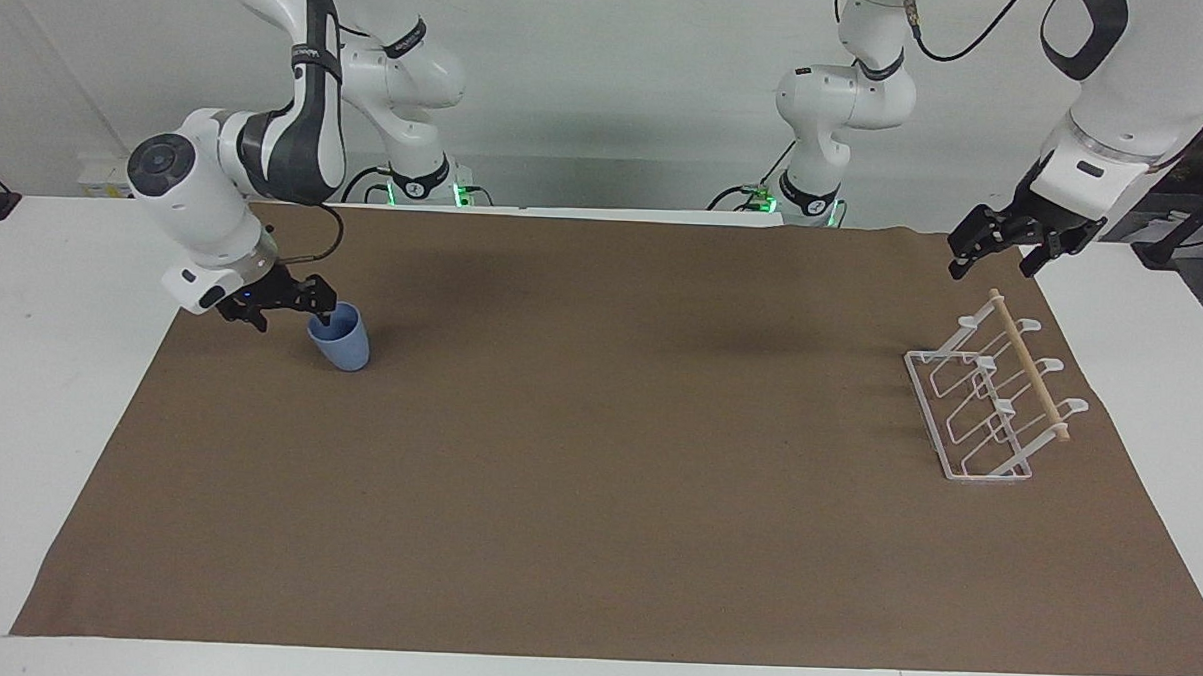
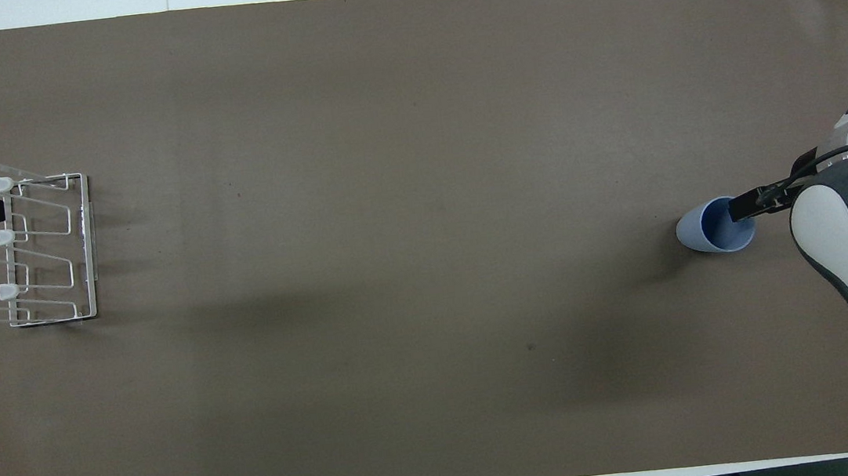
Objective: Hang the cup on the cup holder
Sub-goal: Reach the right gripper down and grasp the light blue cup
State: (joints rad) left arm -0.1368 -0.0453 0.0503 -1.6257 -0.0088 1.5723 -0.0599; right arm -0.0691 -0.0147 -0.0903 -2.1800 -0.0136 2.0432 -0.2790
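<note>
Currently the right gripper (image 1: 285, 302) is seen low at the cup (image 1: 339, 336), at the right arm's end of the table. Its fingers are spread, one reaching over the rim into the cup's mouth, the other outside the wall on the side toward the table's edge; nothing is pinched yet. Contact with the rim cannot be told. The cup is standing upright on the brown mat (image 1: 597, 478), mouth up, long axis vertical, so the wall is presented edge-on between the fingers. A rim pinch is judged to be the next move: further lowering is needed, then closure.

The middle of the mat is left bare, and the cup holder (image 1: 989, 402) is set well apart at the left arm's end, its wooden bar (image 1: 1029, 365) running across the top of the slanted wire frame. The left gripper (image 1: 1005, 247) is held raised, over the mat's edge by the holder's nearer end, fingers spread and empty, waiting. The right arm is clearly the nearer one to the cup; the whole table length must be crossed before hanging, so a handover is likely.
</note>
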